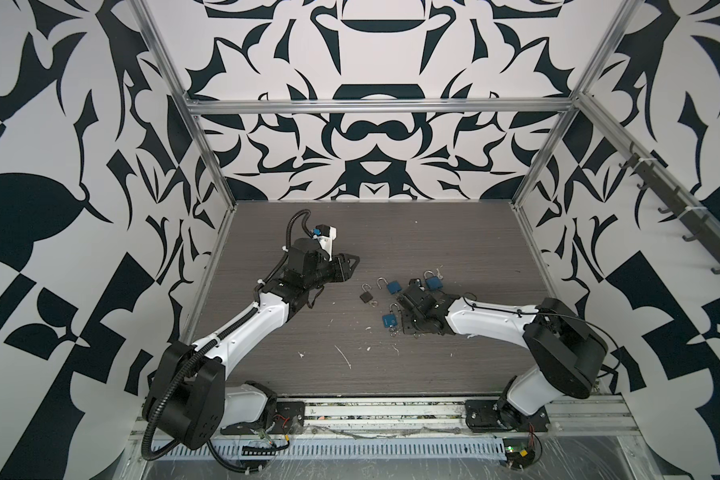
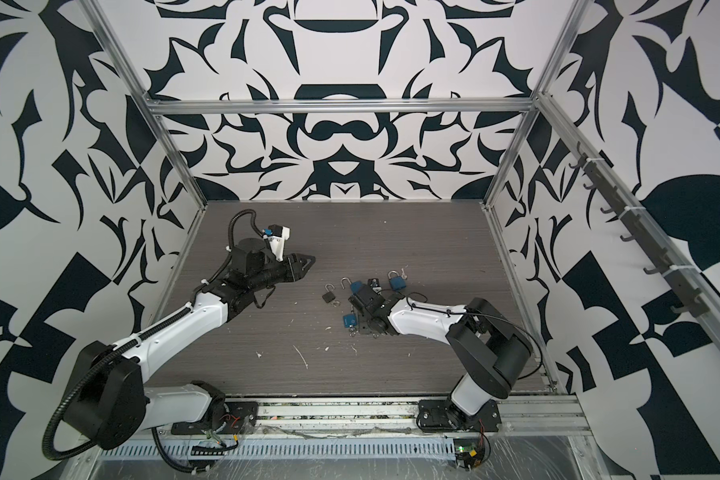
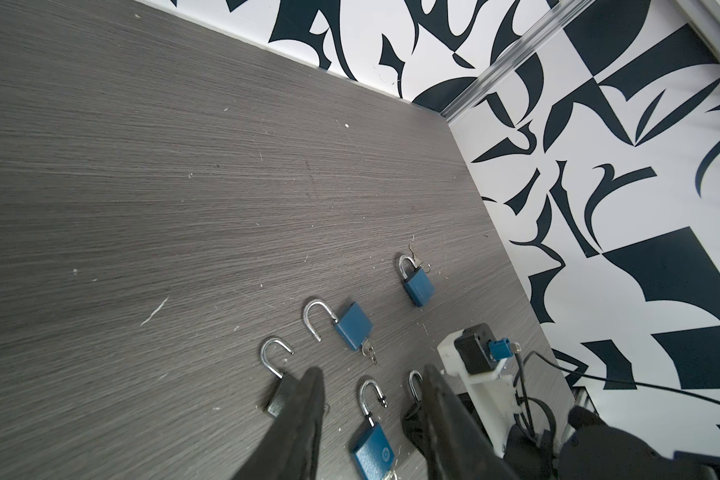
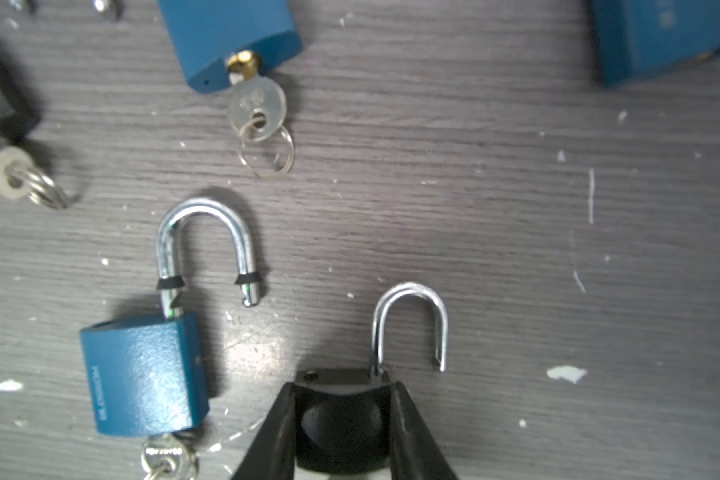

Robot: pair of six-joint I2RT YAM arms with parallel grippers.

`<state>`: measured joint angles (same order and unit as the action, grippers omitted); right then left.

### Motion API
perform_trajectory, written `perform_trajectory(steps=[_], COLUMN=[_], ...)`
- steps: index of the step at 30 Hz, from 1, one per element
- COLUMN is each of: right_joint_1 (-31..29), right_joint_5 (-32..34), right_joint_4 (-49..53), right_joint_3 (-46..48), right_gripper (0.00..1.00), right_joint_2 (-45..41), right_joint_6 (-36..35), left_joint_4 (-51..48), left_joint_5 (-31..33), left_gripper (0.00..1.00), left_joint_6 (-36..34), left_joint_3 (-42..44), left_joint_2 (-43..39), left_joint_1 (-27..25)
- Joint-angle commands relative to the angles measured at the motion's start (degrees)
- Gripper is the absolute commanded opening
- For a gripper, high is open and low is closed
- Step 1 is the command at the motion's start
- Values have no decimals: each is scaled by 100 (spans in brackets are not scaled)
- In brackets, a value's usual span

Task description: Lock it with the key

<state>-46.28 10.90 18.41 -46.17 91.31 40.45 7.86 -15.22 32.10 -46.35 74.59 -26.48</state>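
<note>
Right fingers [image 4: 275, 436] pinch dark padlock [image 4: 341, 378] body, shackle [image 4: 410, 291] open | left fingers [image 3: 304, 415] spread, empty | risk: padlock may twist loose when shackle pressed

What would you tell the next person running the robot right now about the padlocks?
Left tool: open, empty, off to the left of the locks.
Right tool: shut on the held black padlock, shackle open, key out of view.
On the table: loose black padlock, middle blue padlock and front blue padlock, shackles open, keys at their bases. The closed blue padlock has its shackle down.
Done: apparently one lock.
Left: four open shackles, probably the held one first.
</note>
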Motion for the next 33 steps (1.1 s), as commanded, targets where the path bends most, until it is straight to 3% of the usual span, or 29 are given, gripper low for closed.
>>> perform_trajectory(steps=[1,6,26,33], right_joint_1=[-28,-32,-24,-23], right_joint_5=[73,82,194,-405], right_joint_4=[74,134,407,210], right_joint_3=[-111,-143,-1110,-1217], right_gripper=[16,0,0,0], right_joint_2=[-45,-252,-870,-942], right_joint_6=[42,-69,-1546,-1987], left_joint_4=[74,-128,-771,-1036], left_joint_5=[45,38,-422,-820], left_gripper=[42,42,41,40], left_joint_6=[-28,-97,-149,-159], left_joint_3=[102,16,-639,-876], left_joint_2=[-111,-111,542,793], left_joint_1=[38,46,55,55])
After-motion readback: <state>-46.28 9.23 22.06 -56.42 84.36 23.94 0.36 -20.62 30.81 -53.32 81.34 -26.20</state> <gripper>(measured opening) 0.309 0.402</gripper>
